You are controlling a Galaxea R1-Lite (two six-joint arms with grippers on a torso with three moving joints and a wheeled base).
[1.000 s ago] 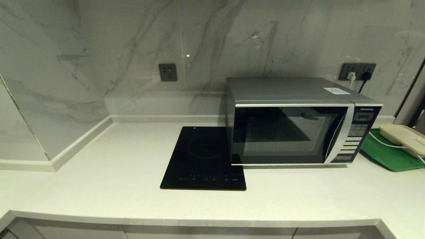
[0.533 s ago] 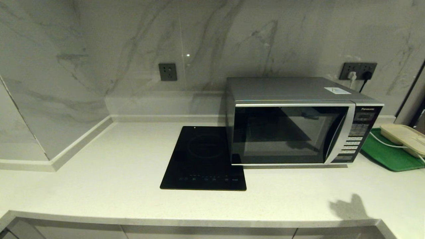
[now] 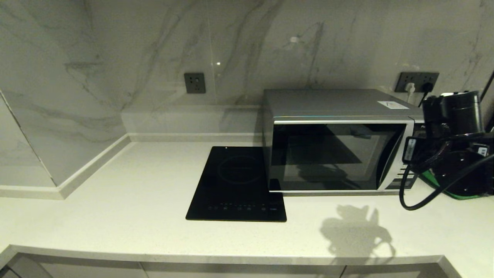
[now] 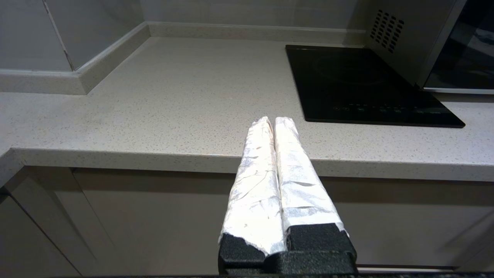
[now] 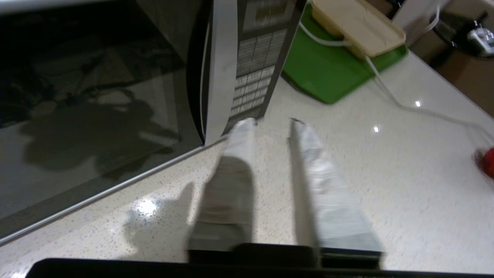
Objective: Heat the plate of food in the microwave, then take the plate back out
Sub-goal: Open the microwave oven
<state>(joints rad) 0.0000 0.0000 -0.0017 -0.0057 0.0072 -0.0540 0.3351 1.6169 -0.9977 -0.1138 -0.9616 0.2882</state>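
Head view high over counter, wrist views low, sharing microwave (image 3: 339, 143)

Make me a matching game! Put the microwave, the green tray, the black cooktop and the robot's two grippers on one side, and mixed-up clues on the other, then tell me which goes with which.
Things:
1. microwave
2. green tray
3. cooktop
4. left gripper
5. right gripper

Clues:
A. fingers pressed together, empty, by the counter's front edge
B. flat and black, left of the microwave
C. door shut
D. fingers apart, empty, near the keypad
E. holds a cream box, right of the microwave

Pairs: 1-C, 2-E, 3-B, 4-A, 5-D
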